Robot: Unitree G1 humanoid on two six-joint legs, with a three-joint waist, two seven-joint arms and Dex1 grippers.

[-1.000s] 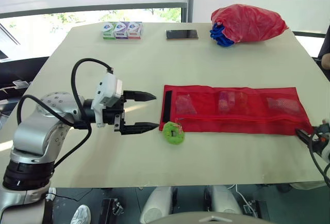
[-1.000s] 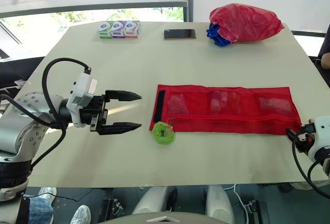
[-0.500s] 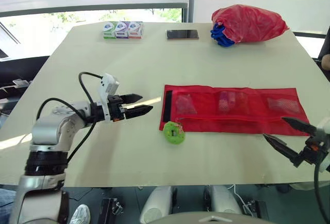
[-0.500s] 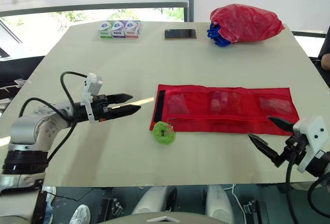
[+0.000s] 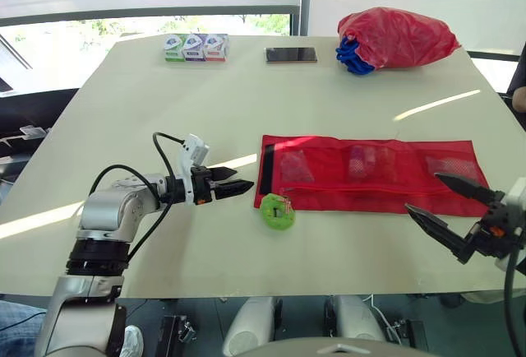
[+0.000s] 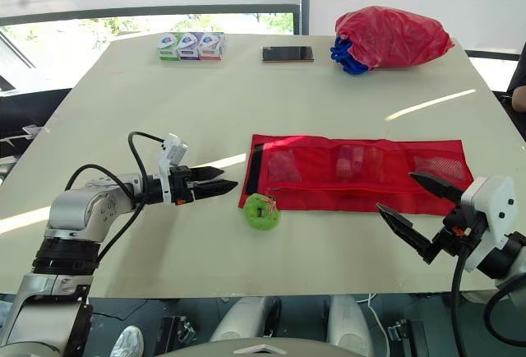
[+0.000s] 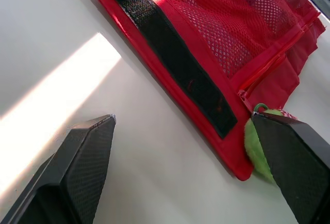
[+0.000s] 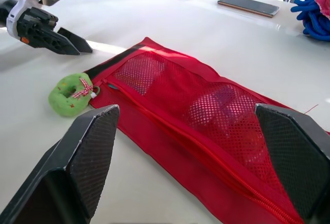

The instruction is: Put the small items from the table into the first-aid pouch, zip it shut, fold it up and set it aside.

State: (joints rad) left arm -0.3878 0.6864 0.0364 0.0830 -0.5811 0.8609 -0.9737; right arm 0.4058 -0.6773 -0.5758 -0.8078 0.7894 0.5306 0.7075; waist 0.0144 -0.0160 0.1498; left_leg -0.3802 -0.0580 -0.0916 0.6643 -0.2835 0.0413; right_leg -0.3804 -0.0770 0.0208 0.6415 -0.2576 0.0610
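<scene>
Sunlight is crossing the table (image 5: 164,102) as I am holding the left gripper (image 5: 243,181) and the right gripper (image 5: 423,193) wide, both empty, by the red pouch (image 5: 374,174) near the front edge, with the green toy (image 5: 278,213), zipping and folding waiting.

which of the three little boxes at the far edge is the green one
The green box is at the robot's left end of the row, farthest from the phone. The middle box is purple and the right box is red.
</scene>
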